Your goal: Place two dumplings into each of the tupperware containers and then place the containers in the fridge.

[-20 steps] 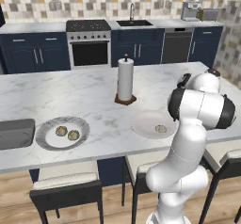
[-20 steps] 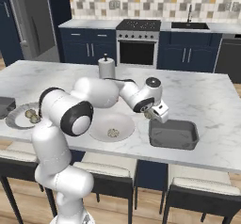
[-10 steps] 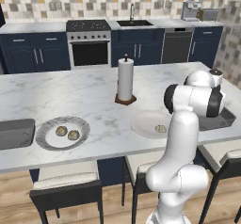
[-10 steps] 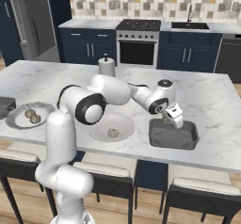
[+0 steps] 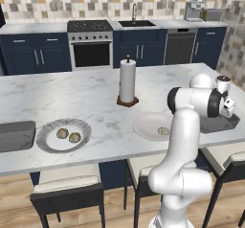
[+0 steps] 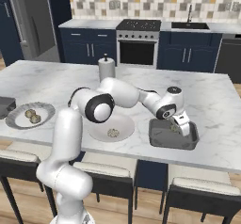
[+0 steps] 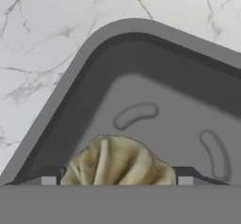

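Observation:
My gripper (image 6: 181,124) hangs low inside the right tupperware container (image 6: 164,143), shut on a tan crinkled dumpling (image 6: 175,128). In the hand view the dumpling (image 7: 117,164) spans the gap between the two fingertips of the gripper (image 7: 116,180), just above the container's dark grey floor (image 7: 155,100). From the left base view the container (image 5: 217,124) is partly hidden behind my arm. One dumpling (image 5: 163,131) lies on the middle plate (image 5: 146,126). Two more dumplings (image 5: 62,134) (image 5: 74,137) lie on the left plate (image 5: 48,143). A second container (image 5: 14,136) sits at the far left. The grey fridge (image 6: 35,25) stands back left.
A paper towel roll (image 5: 127,81) stands upright on the marble island behind the middle plate. Stools (image 5: 67,186) line the island's near edge. Oven (image 5: 91,50) and sink (image 5: 136,23) run along the back wall.
The arm has come down from just above the right container's edge into it, carrying the dumpling. The plates and other dumplings have stayed put.

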